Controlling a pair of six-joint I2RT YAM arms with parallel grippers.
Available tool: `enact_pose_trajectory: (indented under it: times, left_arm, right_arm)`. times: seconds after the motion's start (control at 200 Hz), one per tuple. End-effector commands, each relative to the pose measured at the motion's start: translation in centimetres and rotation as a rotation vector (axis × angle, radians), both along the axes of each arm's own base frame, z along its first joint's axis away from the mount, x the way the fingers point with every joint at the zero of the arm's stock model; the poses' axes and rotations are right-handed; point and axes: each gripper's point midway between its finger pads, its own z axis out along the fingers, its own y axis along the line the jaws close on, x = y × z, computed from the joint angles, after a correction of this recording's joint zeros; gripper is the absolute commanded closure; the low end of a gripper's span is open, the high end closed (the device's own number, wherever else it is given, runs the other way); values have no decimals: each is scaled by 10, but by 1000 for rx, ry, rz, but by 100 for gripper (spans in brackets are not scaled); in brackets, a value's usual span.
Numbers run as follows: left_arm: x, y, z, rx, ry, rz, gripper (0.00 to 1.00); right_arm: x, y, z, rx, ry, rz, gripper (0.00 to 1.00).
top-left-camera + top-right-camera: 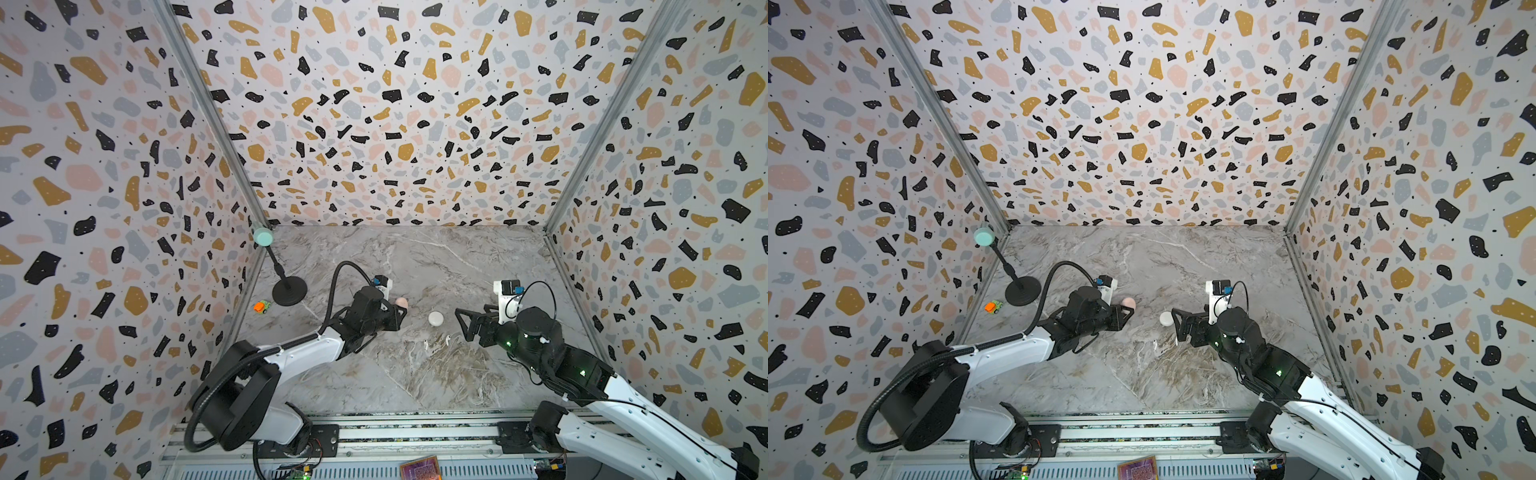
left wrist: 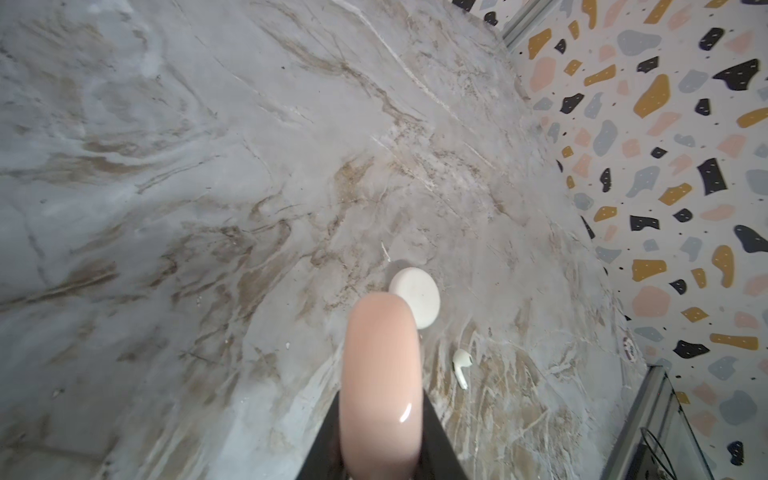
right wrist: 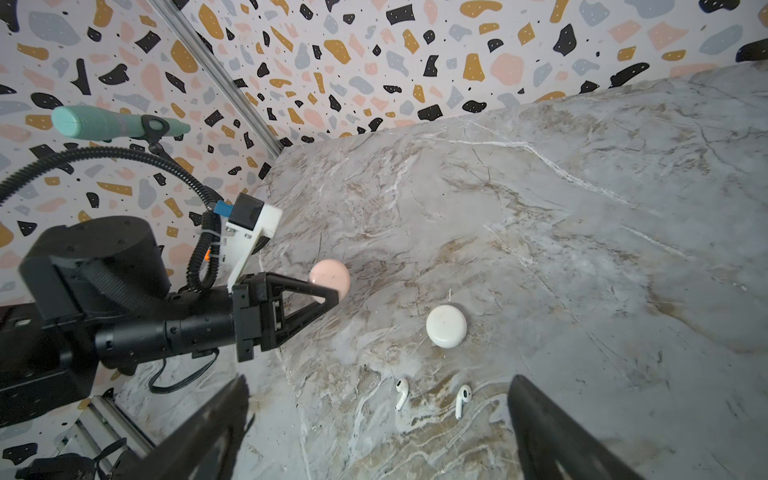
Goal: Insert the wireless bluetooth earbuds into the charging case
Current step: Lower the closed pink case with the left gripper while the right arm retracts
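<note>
While the pink case [image 3: 329, 278] is clamped edgewise by the left gripper [image 3: 333, 294], seemingly for opening, two earbuds [image 3: 401, 392] are found loose on the table [image 3: 582, 249] beside the white case [image 3: 446, 326], the right gripper [image 1: 462, 325] held spread nearby.

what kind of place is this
Probably a robot test cell: terrazzo-print walls box in a marble-look tabletop, two arms sit on a metal rail, a microphone stands nearby.

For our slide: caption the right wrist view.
Left arm's fingers pinch a pink pebble-shaped case; round white case and two tiny white earbuds lie on grey marble.
</note>
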Motion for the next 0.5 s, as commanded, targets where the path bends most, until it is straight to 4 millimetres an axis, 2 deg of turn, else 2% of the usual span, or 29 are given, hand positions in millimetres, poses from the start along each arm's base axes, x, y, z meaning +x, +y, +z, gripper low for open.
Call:
enact_pose_trajectory:
  times: [0.0,0.31,0.496]
  left_arm:
    - [16,-15,13,-46,-40,-51,100]
    - [35,-21,-27,-11,80,-37,100]
    - [39,-10,-53,37,172,7,100]
  right_arm:
    - [0,3,4,32,-9,16,3]
    - [3,9,-6,36,18,35,3]
    - [4,11,-9,42,25,38,3]
